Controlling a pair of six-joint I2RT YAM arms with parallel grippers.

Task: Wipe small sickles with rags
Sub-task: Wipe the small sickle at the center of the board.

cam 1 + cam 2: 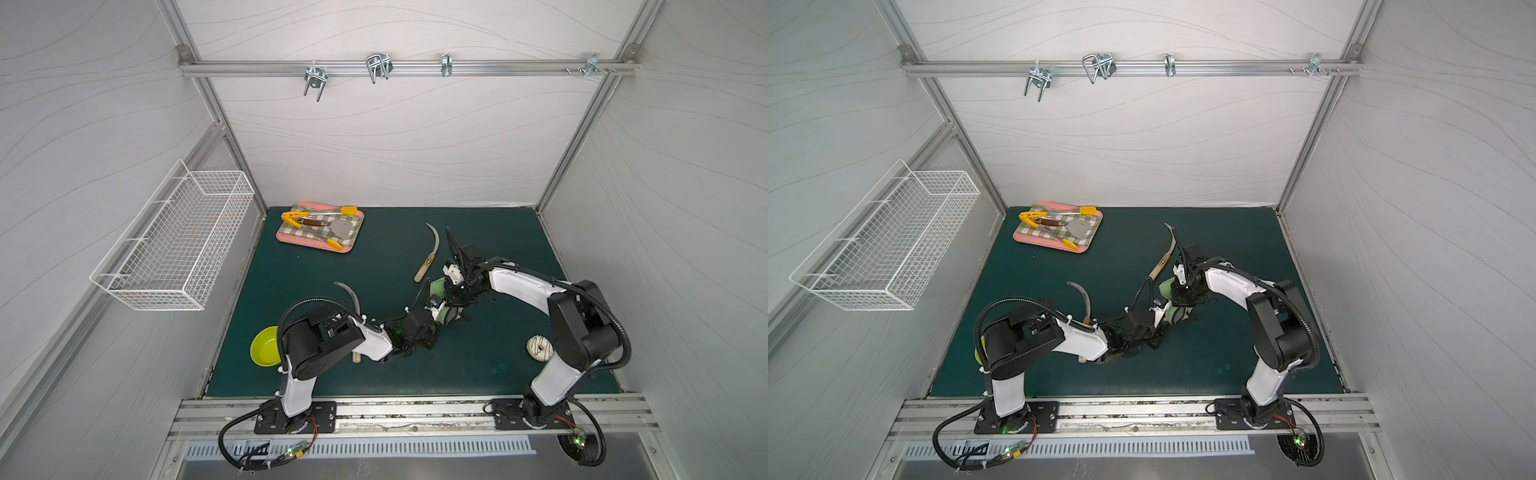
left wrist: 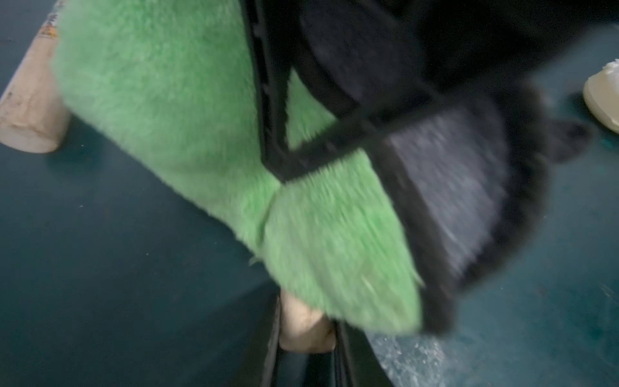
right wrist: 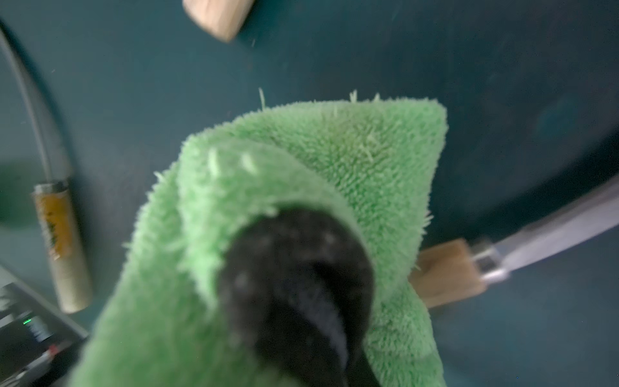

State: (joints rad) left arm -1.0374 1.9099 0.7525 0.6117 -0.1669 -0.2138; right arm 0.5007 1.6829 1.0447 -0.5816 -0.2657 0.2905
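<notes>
Well, the left gripper (image 2: 306, 338) is closed on the wooden handle end of one small sickle (image 2: 303, 321). The right gripper (image 1: 454, 300) is clamped on the green rag (image 2: 174, 110), which drapes over that sickle just ahead of the left gripper. A second sickle (image 1: 428, 253), orange-labelled, lies on the mat (image 1: 478, 365) just beyond both grippers. A third sickle (image 1: 350, 294) lies behind the left gripper, partly under its arm.
</notes>
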